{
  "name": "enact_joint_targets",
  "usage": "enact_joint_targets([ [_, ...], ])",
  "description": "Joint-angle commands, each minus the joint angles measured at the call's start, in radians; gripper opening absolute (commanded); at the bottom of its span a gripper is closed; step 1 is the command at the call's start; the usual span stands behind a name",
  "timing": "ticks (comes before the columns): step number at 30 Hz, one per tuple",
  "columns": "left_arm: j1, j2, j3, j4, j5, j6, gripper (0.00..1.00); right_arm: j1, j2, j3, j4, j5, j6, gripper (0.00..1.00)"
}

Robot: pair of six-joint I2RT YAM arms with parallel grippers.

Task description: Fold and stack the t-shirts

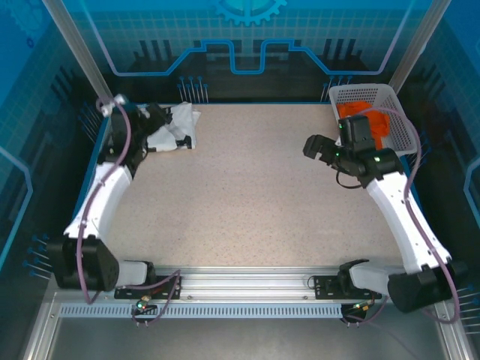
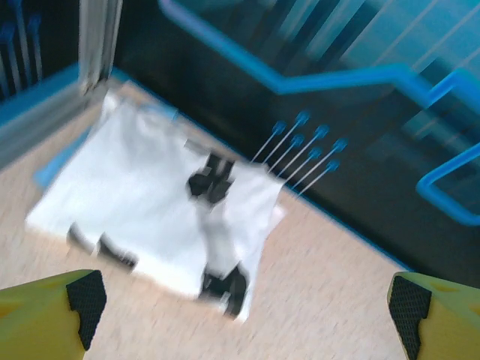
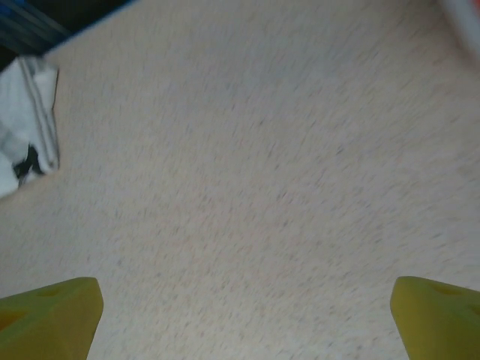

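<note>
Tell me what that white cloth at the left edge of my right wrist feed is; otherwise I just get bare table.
Observer: A folded white cloth t-shirt with black printed marks, lying at the far left corner of the table.
Operator: Left arm holding it?
Observer: No. The left claw is open and empty, with the shirt just ahead of it.
Operator: Anything on my side?
Observer: A white plastic lattice basket in the far right corner, something orange inside, just behind the right claw.
</note>
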Motion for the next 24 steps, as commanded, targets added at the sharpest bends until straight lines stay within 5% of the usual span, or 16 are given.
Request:
enact_joint_targets([
  [1,0.026,-0.154,-0.213,0.268,-0.123,-0.01,0.99,0.002,-0.087,-0.091,0.065,0.302,-0.058,1.0],
  [6,0.12,-0.221,-0.314,0.084,-0.149,0.115,0.99,-0.017,-0.243,-0.357,0.335,0.386,-0.284,1.0],
  [9,0.141,-0.213,-0.376,0.021,-0.155,0.214,0.99,-0.045,-0.327,-0.555,0.532,0.241,-0.526,1.0],
  [17,0.151,-0.271,-0.639,0.252,0.027,0.32,0.99,-0.068,-0.47,-0.887,0.698,0.13,-0.68,1.0],
  [24,0.14,-0.168,-0.714,0.436,0.068,0.309,0.99,-0.116,-0.453,-1.051,0.877,0.054,-0.684,1.0],
])
